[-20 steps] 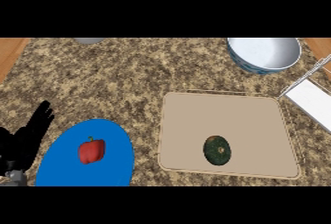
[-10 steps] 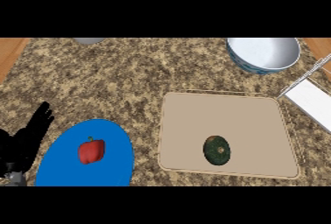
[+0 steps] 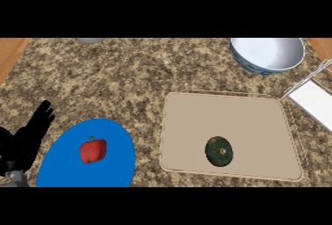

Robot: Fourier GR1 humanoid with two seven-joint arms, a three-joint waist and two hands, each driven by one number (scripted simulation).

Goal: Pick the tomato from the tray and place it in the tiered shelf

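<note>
The desk [image 3: 130, 74] has a speckled brown granite top. Resting directly on it: a blue plate [image 3: 65, 169] at lower left, a beige tray [image 3: 227, 118] at centre right, a white bowl [image 3: 267, 53] with a blue outer wall at upper right, and a white shelf [image 3: 315, 99] at the right edge.

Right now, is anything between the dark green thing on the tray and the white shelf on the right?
Nothing visible: only bare tray and counter separate the dark green thing from the white shelf. The bowl sits farther back, off that path.
</note>
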